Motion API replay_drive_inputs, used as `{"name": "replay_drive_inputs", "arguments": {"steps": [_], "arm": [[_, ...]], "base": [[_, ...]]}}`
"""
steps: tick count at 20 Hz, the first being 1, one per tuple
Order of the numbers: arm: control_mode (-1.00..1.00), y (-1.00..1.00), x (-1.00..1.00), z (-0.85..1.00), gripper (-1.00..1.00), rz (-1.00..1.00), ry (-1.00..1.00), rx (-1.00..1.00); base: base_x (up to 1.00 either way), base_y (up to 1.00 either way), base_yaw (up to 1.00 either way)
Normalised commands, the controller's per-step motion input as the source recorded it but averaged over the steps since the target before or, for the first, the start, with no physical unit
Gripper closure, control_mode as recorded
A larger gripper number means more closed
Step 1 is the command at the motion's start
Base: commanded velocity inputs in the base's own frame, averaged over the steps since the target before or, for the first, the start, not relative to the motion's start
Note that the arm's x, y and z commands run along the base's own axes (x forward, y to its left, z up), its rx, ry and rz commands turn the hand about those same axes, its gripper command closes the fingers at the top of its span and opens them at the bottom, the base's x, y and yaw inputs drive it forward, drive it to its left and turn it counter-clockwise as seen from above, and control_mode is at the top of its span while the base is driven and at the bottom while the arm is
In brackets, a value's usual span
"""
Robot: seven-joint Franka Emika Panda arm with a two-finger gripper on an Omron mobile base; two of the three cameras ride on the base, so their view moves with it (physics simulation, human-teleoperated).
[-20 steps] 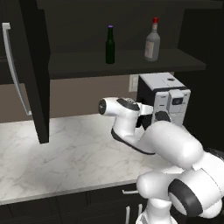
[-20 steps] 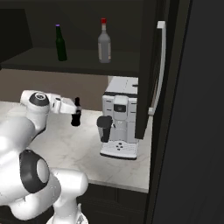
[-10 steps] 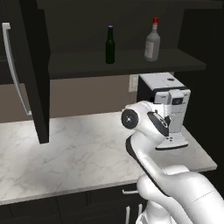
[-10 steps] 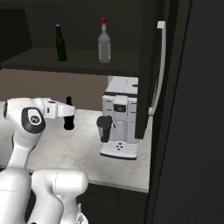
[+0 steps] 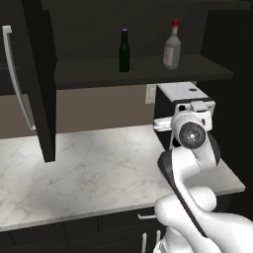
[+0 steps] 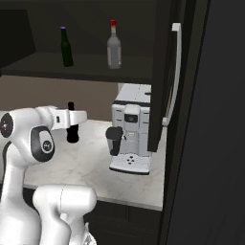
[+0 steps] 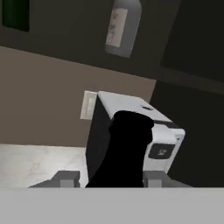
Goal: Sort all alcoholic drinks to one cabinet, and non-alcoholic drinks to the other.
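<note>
two rear base views, close hand view

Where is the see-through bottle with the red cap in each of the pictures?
Left base view: the liquor bottle stands upper right, on the open cabinet shelf.
Right base view: upper middle, on the same shelf.
Hand view: its lower body shows at the top edge.
Shared landmark: the coffee machine stands below it.
</note>
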Motion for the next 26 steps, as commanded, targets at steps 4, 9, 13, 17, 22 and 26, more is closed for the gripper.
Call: {"name": "replay_drive_inputs", "arguments": {"steps": [4, 9, 13, 17, 22, 26], "arm": [[-1.00, 0.06, -0.44, 0.32, 1.00, 0.18, 0.11, 0.05], [-1.00, 0.16, -0.28, 0.25, 1.00, 0.04, 0.18, 0.07], [-1.00, 0.04, -0.15, 0.06, 1.00, 0.00, 0.07, 0.01], [1.00, 0.01, -0.19, 0.00, 1.00, 0.00, 0.01, 0.00], [1.00, 0.00, 0.00, 0.00, 1.00, 0.00, 0.00, 0.00], [1.00, 0.00, 0.00, 0.00, 1.00, 0.00, 0.00, 0.00]], "base": [[0.00, 0.00, 0.00], [0.00, 0.00, 0.00], [0.00, 0.00, 0.00], [-0.19, 0.00, 0.00], [-1.00, -0.09, 0.00], [-1.00, -0.15, 0.00]]}}
